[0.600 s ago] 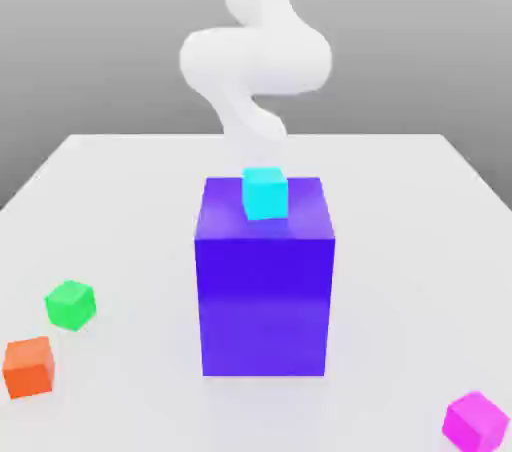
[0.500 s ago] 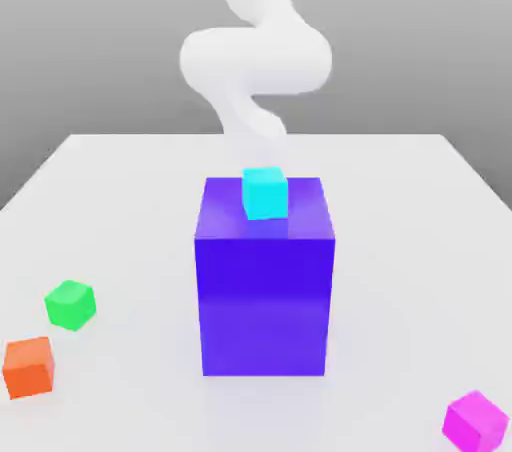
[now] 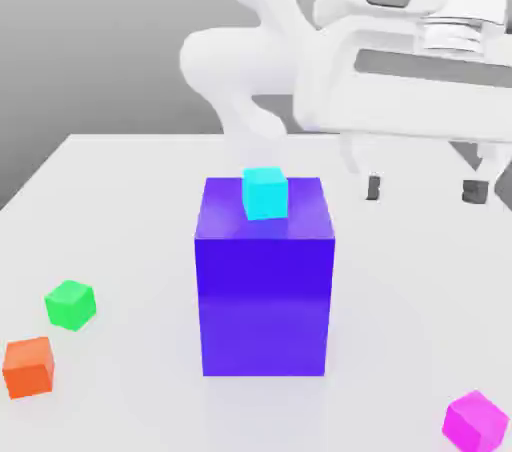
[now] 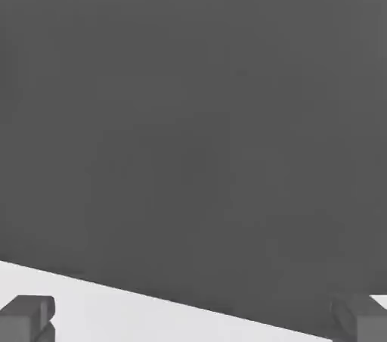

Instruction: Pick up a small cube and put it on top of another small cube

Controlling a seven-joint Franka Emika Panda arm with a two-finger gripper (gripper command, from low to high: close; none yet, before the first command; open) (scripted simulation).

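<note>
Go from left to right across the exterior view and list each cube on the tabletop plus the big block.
Orange cube, green cube, blue-purple block, magenta cube.

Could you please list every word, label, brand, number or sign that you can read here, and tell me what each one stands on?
There are none: no lettering can be read on the arm, the gripper, the big block, or the cyan, green, orange and magenta cubes.
</note>
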